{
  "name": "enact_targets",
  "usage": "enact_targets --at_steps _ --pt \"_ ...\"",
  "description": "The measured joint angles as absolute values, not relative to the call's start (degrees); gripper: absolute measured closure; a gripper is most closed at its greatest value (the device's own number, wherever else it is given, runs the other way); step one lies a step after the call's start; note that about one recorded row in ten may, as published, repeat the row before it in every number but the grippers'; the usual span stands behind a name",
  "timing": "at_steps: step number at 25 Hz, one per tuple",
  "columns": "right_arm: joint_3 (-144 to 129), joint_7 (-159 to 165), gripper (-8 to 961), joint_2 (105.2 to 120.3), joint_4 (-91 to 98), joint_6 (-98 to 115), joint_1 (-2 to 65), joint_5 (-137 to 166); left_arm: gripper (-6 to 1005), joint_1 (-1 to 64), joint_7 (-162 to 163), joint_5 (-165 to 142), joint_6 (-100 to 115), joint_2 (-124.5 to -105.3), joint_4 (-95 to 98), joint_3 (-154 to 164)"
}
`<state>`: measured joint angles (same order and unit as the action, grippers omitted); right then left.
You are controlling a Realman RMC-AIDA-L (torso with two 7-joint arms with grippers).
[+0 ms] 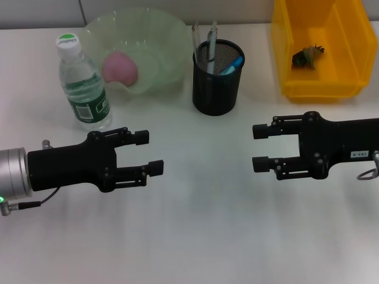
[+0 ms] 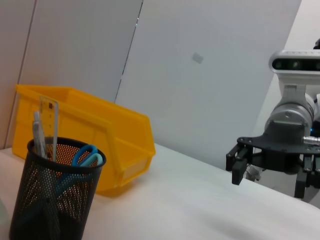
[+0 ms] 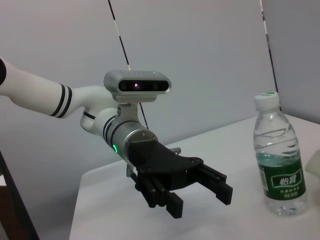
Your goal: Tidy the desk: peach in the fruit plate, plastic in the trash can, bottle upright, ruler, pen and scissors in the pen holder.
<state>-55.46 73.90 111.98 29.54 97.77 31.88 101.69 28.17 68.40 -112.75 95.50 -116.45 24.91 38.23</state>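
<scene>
Already the peach (image 1: 120,67) lies in the pale green fruit plate (image 1: 155,35) at about eleven o'clock on the white desk (image 1: 201,225). Just beside the plate, at ten o'clock, the water bottle (image 1: 83,81) stands upright. At twelve o'clock the black mesh pen holder (image 1: 217,77) holds the ruler (image 2: 48,125), a pen (image 1: 211,42) and blue-handled scissors (image 2: 86,156). At one o'clock the yellow bin (image 1: 320,44) contains a scrap of plastic (image 1: 308,56). Left gripper (image 1: 148,152) hovers at eight o'clock, fingers apart, holding nothing. Right gripper (image 1: 262,148) hovers at three o'clock, fingers likewise apart and holding nothing.
</scene>
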Motion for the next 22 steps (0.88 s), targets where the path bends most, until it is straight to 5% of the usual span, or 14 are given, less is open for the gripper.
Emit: enact_targets --at_steps 22 --pt "-55.47 72.62 261 112.47 27.92 96.86 32.19 103.45 202 30.13 69.76 -116.17 94.46 -116.21 25.92 38.23"
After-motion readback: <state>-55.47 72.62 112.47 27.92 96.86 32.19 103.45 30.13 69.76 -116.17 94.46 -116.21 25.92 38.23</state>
